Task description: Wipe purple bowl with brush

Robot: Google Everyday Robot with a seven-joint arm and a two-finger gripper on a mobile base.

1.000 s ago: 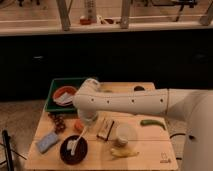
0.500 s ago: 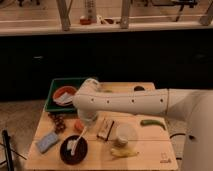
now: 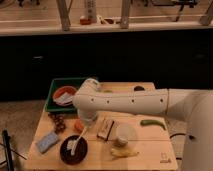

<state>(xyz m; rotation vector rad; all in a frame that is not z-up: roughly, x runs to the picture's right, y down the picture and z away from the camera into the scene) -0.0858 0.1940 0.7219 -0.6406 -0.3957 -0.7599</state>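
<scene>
The purple bowl (image 3: pixel 73 150) sits at the front left of the wooden table (image 3: pixel 150 145). The brush (image 3: pixel 76 143) lies with its pale head inside the bowl. Its slim white handle slants up and to the right, toward the end of my arm. My gripper (image 3: pixel 83 126) is just above the bowl's far right rim, at the top of the handle. It is largely hidden under the white arm (image 3: pixel 120 104), which reaches in from the right.
A green tray (image 3: pixel 54 104) at the back left holds an orange-red bowl with white cloth (image 3: pixel 64 95). A blue sponge (image 3: pixel 47 141) lies left of the purple bowl. A tan block with dark edges (image 3: pixel 105 128), a pale round cup (image 3: pixel 123 134), a banana (image 3: pixel 125 152) and a green pepper (image 3: pixel 152 123) lie to the right.
</scene>
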